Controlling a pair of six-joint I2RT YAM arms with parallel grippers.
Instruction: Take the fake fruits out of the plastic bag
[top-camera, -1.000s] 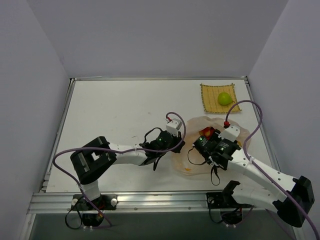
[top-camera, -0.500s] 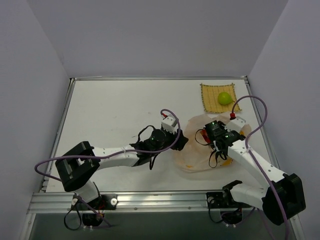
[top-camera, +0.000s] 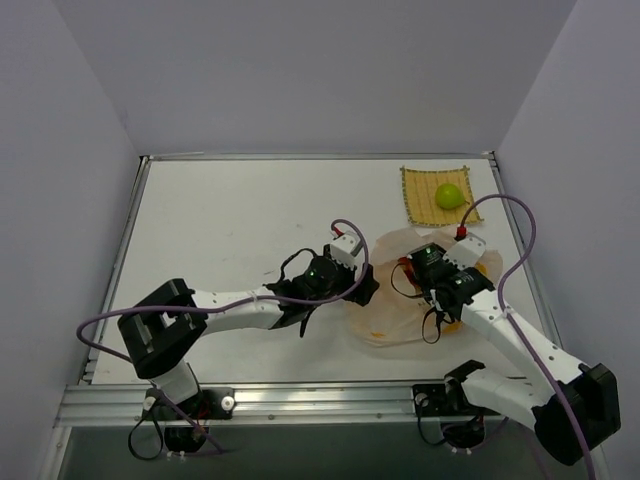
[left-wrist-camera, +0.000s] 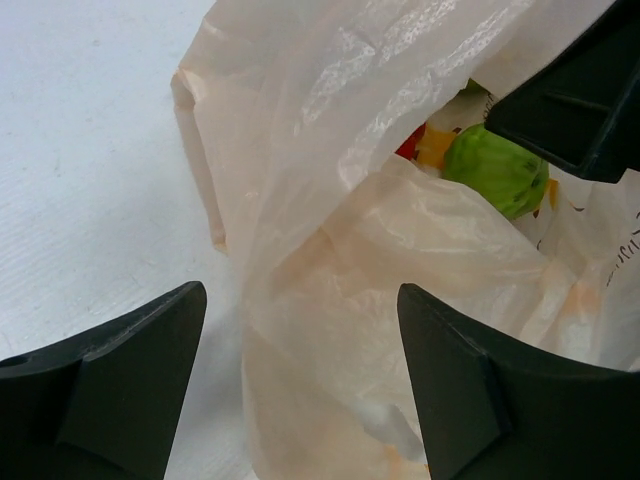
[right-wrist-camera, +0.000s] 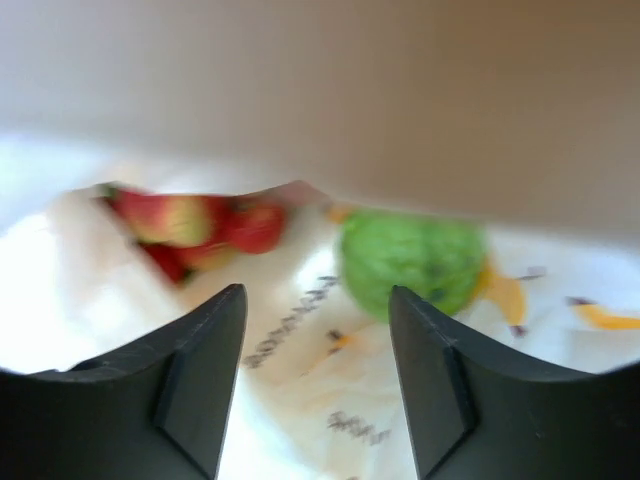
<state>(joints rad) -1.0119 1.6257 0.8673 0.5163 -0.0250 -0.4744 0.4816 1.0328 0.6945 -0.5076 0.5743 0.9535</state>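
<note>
the plastic bag (top-camera: 385, 325) lies crumpled at lower right of the top view. the left gripper (left-wrist-camera: 300, 300), jaws spread, straddles its mouth film, likely to hold it open. the right gripper (right-wrist-camera: 317, 300), unclenched and empty, sits inside facing a green fruit (right-wrist-camera: 410, 260) and red berries (right-wrist-camera: 200, 225).

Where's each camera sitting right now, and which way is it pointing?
Top external: above and behind the robot, looking down at the table; left arm, right arm show.
Left wrist: low beside the plastic bag, facing its mouth; left fingers show.
Right wrist: at the bag mouth, facing the green fruit; right fingers show.
Shared: both wrist views see that fruit.
</note>
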